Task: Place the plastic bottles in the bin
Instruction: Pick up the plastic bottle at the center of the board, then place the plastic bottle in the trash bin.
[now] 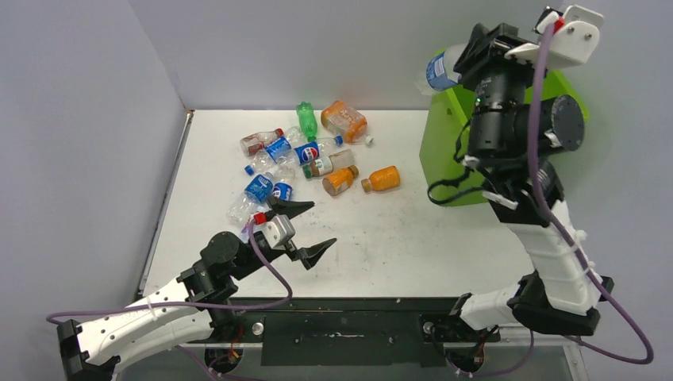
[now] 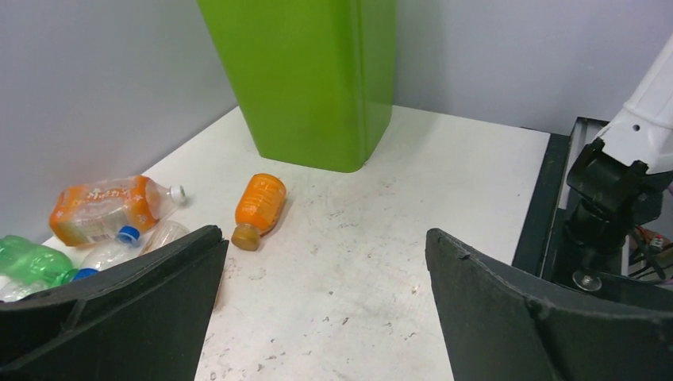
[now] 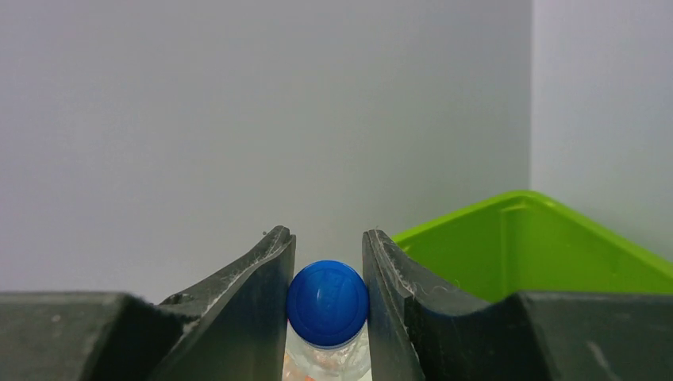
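Grey walls box in a scuffed white bench (image 1: 397, 230). Nearest, the left end effector (image 1: 323, 223) hangs low with its fingers wide apart and nothing between them, just beside the heap of crushed clear plastic bottles (image 1: 298, 155) with blue, red and orange labels. Farther back, by the right wall, stands the large lime-green plastic bin (image 1: 444, 163). Above its rim the right end effector (image 3: 327, 266) is clamped on the neck of a clear plastic bottle with a blue cap (image 3: 328, 303).

From above, that bottle seems to sit over the bin's left edge rather than its middle. The drop would go best if the arm carries it well inside the rim before the fingers part, low enough that it won't bounce out.

The right arm screens the bin's inside, so its contents can't be told. The held bottle's body is cut off in the wrist view, and the heap overlaps too much to count.
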You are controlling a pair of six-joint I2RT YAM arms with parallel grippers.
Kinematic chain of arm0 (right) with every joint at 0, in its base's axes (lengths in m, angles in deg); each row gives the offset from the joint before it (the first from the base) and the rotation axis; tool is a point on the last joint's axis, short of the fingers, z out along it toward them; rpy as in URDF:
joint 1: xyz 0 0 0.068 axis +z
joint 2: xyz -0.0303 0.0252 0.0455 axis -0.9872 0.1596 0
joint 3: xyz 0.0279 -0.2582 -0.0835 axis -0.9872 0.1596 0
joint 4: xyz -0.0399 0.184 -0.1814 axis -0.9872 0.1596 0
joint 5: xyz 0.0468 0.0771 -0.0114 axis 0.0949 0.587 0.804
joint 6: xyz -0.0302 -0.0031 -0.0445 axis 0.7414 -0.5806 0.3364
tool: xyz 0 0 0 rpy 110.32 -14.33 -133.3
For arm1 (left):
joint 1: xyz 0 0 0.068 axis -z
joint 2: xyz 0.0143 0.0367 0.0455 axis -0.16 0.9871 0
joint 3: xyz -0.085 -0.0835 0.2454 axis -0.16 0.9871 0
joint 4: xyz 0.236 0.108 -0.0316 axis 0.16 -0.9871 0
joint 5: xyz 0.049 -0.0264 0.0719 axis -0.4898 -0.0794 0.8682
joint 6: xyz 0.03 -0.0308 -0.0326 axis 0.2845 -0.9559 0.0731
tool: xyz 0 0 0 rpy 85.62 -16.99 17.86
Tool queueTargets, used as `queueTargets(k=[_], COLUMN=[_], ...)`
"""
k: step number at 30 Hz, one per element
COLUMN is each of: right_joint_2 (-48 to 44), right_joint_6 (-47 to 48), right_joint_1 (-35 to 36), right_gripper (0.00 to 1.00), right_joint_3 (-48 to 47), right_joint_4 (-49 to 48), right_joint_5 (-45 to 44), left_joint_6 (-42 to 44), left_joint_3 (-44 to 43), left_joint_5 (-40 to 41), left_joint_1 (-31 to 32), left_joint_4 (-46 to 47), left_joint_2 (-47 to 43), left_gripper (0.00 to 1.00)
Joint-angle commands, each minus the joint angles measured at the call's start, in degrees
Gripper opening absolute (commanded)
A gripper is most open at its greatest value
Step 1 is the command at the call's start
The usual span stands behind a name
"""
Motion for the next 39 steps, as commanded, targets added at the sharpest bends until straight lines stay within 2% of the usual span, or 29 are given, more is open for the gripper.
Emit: queueTargets(k=[1,4,8,10,13,20,21,22,24,25,26,31,33,35,39], right_joint_2=[6.87,6.41,11.75,13.44,14.36,12.82,12.45,12.24,11.53,11.03,10.69,10.88,10.62,9.58,3.28], right_joint_6=[10.37,5.34,2.66,-1.52,-12.94,-25.02,-26.69,-28.25,-30.64,-31.30,-31.79,-33.71,-34.19,-33.46,-32.37], right_joint_1=[-7.01,-13.81,-22.46,-27.47,-35.16,-43.54,-44.91,-46.15,-48.28,-48.77,-48.96,-47.26,-44.26,-40.27,-31.33], right_gripper=[0.05,0.05,0.05,0.05,0.05,0.05,0.10,0.22,0.65,0.79,0.86,1.00,0.93,0.92,0.91], right_joint_3=[-1.39,2.42,-1.91,-3.08,-1.88,10.65,12.11,13.18,14.98,15.66,15.84,12.21,10.75,10.11,16.48], right_joint_4=[-18.18,-27.18,-28.48,-24.76,-15.77,-4.47,-3.18,-1.98,-0.54,-0.68,-0.80,0.30,0.27,-0.78,-7.22], right_joint_5=[-5.80,-2.31,-2.36,-2.47,-1.47,2.26,4.28,6.50,10.73,12.27,13.18,16.88,17.00,16.59,19.44], left_joint_6=[3.04,4.72,6.10,6.48,7.01,8.17,8.41,8.57,8.88,8.97,9.06,9.21,9.20,9.60,12.37], left_joint_3=[1.54,2.75,3.13,3.21,3.90,2.66,2.43,2.25,2.30,2.45,2.58,2.50,2.44,2.52,2.95], left_joint_5=[4.55,7.98,14.06,16.97,20.96,37.94,39.96,41.47,42.97,42.97,42.90,43.02,42.86,42.97,45.56], left_joint_1=[-0.05,-0.03,-0.03,-0.05,-0.12,-0.11,-0.09,-0.10,-0.11,-0.18,-0.20,-0.28,-0.25,-0.25,-0.29], left_joint_4=[2.85,4.30,5.05,5.51,7.22,7.77,7.75,7.77,8.04,8.26,8.52,8.43,7.98,7.94,9.25], left_joint_2=[-1.42,-2.48,-3.36,-3.97,-4.80,-0.29,0.34,0.82,1.18,1.21,1.13,1.77,1.86,1.91,1.72], left_gripper=[0.96,0.96,0.96,0.96,0.96,0.96,0.96,0.96,0.96,0.96,0.96,0.96,0.96,0.96,0.96])
